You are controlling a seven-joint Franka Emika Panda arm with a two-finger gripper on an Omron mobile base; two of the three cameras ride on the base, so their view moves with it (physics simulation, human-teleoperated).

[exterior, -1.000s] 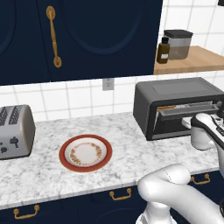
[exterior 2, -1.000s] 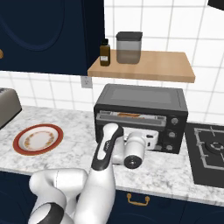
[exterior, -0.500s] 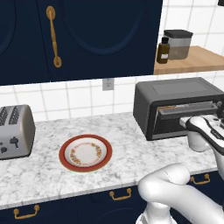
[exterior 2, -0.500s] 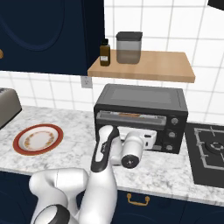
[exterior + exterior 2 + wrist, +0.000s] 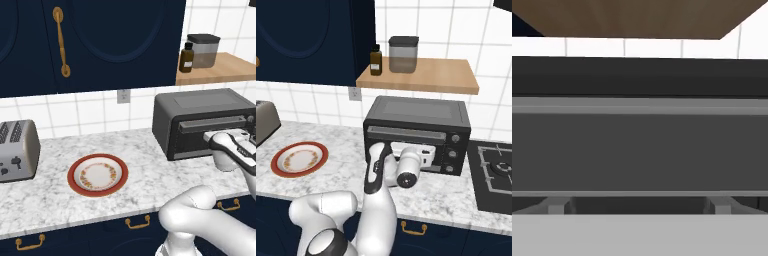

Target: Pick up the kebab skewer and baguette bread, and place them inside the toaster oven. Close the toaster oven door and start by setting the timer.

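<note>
Gripper (image 5: 423, 152) close against toaster oven door (image 5: 408, 145), jaws wide apart, nothing held

Door looks shut or nearly; bar handle (image 5: 637, 194) across middle of hand view, just ahead of hand

Judgement: closing step about done, timer next. Back off straight, shift toward knobs (image 5: 455, 138) on right side, square up on timer knob before pinching

Toaster oven (image 5: 200, 105) on counter (image 5: 55, 195) under wooden shelf (image 5: 421, 75); skewer and baguette not discernible through glass

Red-rimmed plate (image 5: 98, 175) bare
</note>
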